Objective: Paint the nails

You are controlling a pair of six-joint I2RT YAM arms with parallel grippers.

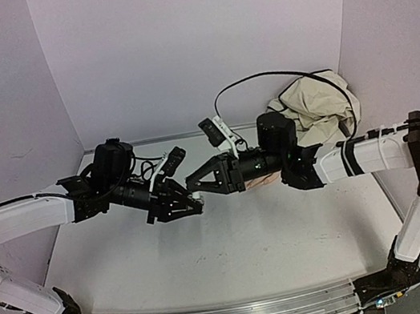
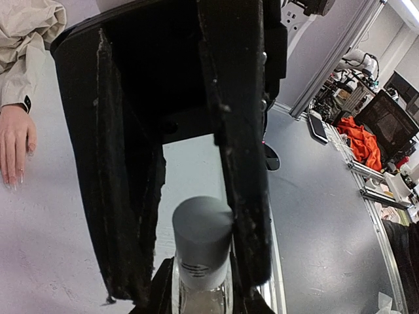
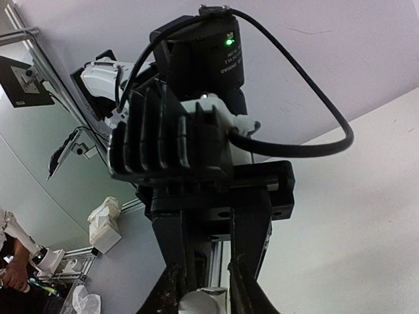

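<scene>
Nails (image 2: 18,176) at white table (image 1: 235,250) surface; lilac walls (image 1: 197,37) on three sides.

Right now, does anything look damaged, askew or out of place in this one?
On the right pincer, the finger pads flanking the grey-capped bottle look ragged and frayed along their edges. The left pincer holds that bottle in mid-air, seemingly near sideways rather than upright. No spill shows.

clear bottle (image 2: 200,297) with grey cap (image 2: 201,235), peach mannequin hand (image 2: 14,147), pale nails (image 2: 12,185), beige sleeve (image 2: 26,39).
</scene>
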